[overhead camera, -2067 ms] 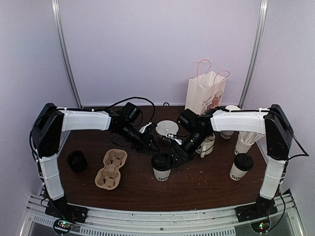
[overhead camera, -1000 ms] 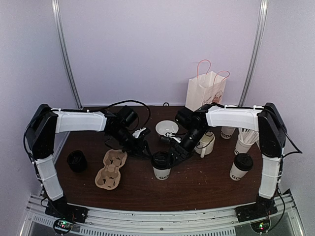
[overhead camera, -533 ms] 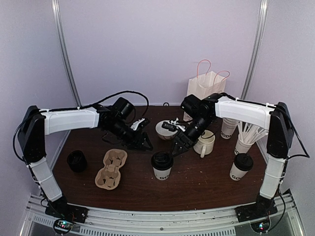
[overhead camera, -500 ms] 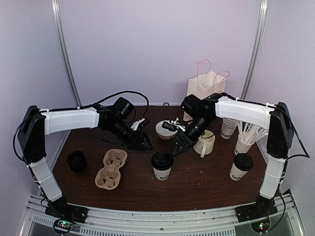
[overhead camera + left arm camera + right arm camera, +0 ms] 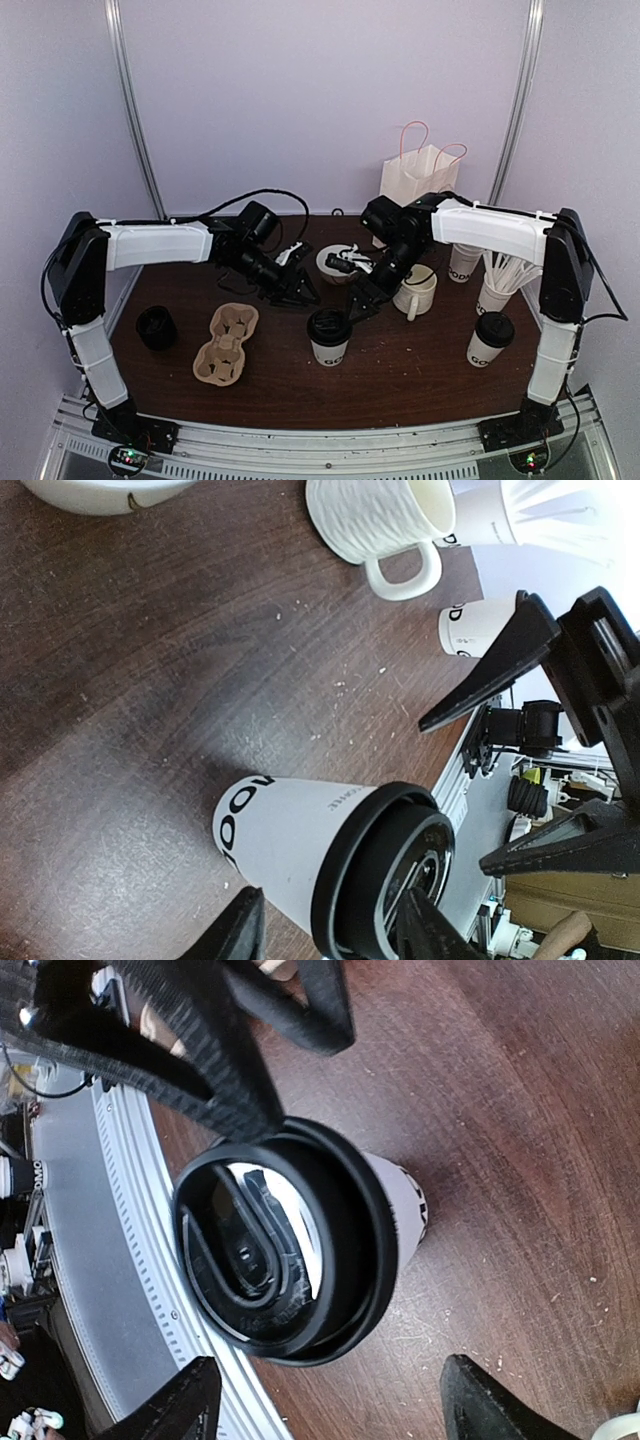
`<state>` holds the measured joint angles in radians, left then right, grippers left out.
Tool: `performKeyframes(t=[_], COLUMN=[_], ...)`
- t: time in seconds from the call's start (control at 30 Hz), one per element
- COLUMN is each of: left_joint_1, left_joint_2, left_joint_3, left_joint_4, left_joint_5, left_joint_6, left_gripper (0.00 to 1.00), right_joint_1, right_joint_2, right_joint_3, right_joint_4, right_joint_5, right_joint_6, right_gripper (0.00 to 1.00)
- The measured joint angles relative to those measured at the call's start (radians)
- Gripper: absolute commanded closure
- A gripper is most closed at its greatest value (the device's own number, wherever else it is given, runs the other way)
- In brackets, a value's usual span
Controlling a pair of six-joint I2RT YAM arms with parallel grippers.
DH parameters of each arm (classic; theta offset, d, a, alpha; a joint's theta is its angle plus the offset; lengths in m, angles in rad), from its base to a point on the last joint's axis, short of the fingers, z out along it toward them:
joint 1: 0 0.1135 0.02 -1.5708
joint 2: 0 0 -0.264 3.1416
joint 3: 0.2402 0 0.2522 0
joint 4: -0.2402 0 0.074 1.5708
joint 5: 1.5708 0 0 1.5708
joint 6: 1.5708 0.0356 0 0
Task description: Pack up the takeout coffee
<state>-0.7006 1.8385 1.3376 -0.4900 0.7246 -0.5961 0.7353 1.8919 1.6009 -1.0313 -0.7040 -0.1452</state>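
Our left hand [image 5: 303,293] and right hand [image 5: 360,305] rose a little near the cup [image 5: 328,340] between them, open, empty; clashing could topple it.

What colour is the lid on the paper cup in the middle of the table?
Black; the right wrist view shows the lid best.

We find cup [image 5: 328,336] hemmed at far side by left gripper [image 5: 308,297], right gripper [image 5: 356,308]. Bowl [image 5: 330,257], mug [image 5: 416,291] stand behind. Near side free; bare table [image 5: 400,372] between cup, carrier [image 5: 225,343]. Second cup [image 5: 489,340] well apart, rightward.
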Motion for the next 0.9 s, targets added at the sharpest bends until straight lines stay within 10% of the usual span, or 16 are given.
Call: performKeyframes(t=[0.63,0.9], left_joint_1=[-0.001,-0.009], left_joint_2=[0.077,0.072], left_joint_3=[-0.001,0.045], left_joint_4=[0.045,0.04], left_joint_5=[0.046,0.037], left_joint_6=[0.003,0.009], left_gripper=[0.66,0.48], right_joint_1=[-0.007,-0.007], right_joint_2=[0.07,0.067], right_joint_3=[0.016,0.107], right_joint_4=[0.003,-0.054], right_joint_5=[-0.035,-0.068], right_joint_6=[0.017,-0.051], right_gripper=[0.22,0.14])
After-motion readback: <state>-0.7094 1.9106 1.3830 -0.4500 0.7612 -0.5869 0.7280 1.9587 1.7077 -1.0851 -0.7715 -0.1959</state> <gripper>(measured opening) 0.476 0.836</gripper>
